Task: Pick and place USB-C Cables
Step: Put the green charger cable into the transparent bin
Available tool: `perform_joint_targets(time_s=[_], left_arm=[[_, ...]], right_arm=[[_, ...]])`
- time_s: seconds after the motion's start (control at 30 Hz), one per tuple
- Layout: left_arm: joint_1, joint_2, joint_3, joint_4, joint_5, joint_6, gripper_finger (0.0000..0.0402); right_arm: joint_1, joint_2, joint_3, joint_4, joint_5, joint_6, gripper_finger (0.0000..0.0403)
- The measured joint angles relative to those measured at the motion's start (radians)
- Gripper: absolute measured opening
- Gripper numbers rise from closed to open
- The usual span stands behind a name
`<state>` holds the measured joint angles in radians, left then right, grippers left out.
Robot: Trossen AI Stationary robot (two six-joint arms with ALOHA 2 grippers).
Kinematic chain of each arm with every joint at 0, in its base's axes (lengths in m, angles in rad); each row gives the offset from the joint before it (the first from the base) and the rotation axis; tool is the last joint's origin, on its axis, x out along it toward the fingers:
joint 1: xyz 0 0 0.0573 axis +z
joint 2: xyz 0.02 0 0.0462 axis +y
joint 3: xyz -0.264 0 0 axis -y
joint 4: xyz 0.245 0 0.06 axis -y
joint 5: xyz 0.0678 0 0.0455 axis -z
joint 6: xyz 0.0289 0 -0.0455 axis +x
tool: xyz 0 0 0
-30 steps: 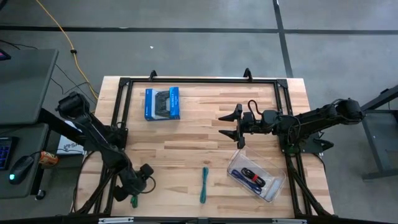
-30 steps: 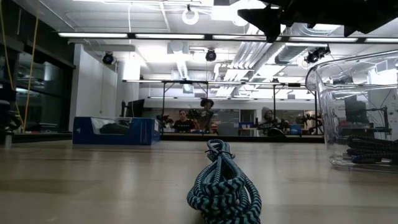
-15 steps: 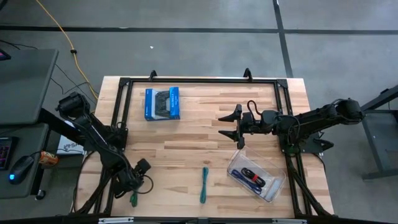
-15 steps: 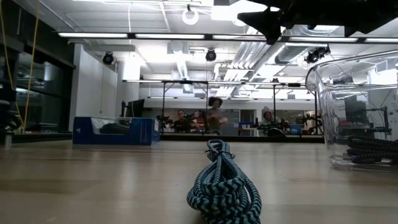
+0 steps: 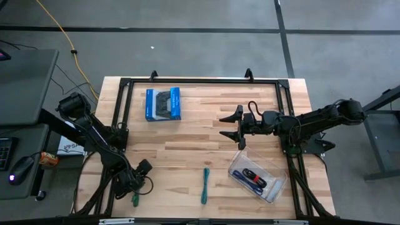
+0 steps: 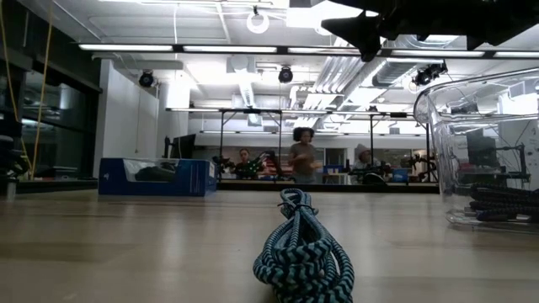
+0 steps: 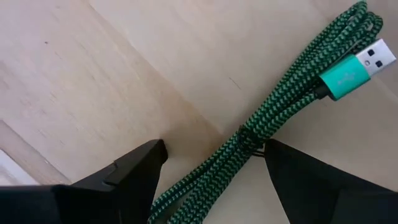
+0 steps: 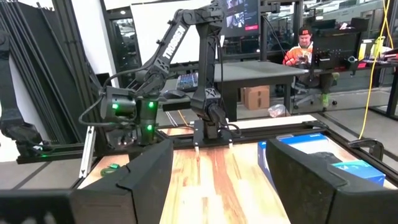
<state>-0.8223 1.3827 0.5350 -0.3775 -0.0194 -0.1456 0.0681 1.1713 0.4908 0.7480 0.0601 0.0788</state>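
The green cable bundle (image 5: 133, 200) lies flat at the table's near-left corner. My left gripper (image 5: 132, 191) hangs over it, open. In the left wrist view its fingers stand on either side of the bundle's tied middle (image 7: 245, 140), left gripper (image 7: 214, 146). I cannot tell whether they touch it. The teal cable (image 5: 205, 185) lies flat near the near edge, close up in the low view (image 6: 301, 252). The black cable with a red band (image 5: 252, 177) and the purple cable (image 5: 242, 179) lie inside a clear box (image 5: 275, 187). My right gripper (image 5: 226, 125) waits open above the table's middle.
A blue box picturing a gamepad (image 5: 163, 104) lies at the far left of the table. A black frame (image 5: 200, 81) runs round the table's edges. The clear box (image 6: 455, 126) stands at the near right. Bare wood lies between the teal cable and the blue box. People show beyond the table.
A person in the room beyond the table has walked toward the right. The cables lie where they were.
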Motion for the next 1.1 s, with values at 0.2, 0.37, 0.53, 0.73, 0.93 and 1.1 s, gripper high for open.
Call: perform_joint_targets(time_s=[0.2,0.37,0.53,0.73,0.93,1.1], left_arm=[[0.002,0.001,0.000,0.015,-0.015,0.010,0.0268],[0.002,0.001,0.000,0.014,-0.015,0.011,0.0244],[0.002,0.001,0.000,0.014,-0.019,0.011,0.0186],[0.003,0.001,0.000,0.014,-0.016,0.011,0.0086],[0.004,-0.001,0.001,0.014,-0.013,0.009,0.0009],[0.004,-0.001,0.001,0.016,-0.015,-0.023,0.0010]], right_arm=[[0.000,0.000,0.000,-0.004,0.000,0.000,0.0249],[0.000,0.000,0.000,-0.004,0.000,0.000,0.0249],[0.000,0.000,0.000,-0.004,0.000,0.000,0.0249],[0.000,0.000,0.000,-0.004,0.000,0.000,0.0249],[0.000,0.000,0.000,-0.004,0.000,0.000,0.0249],[0.000,0.000,0.000,-0.004,0.000,0.000,0.0249]])
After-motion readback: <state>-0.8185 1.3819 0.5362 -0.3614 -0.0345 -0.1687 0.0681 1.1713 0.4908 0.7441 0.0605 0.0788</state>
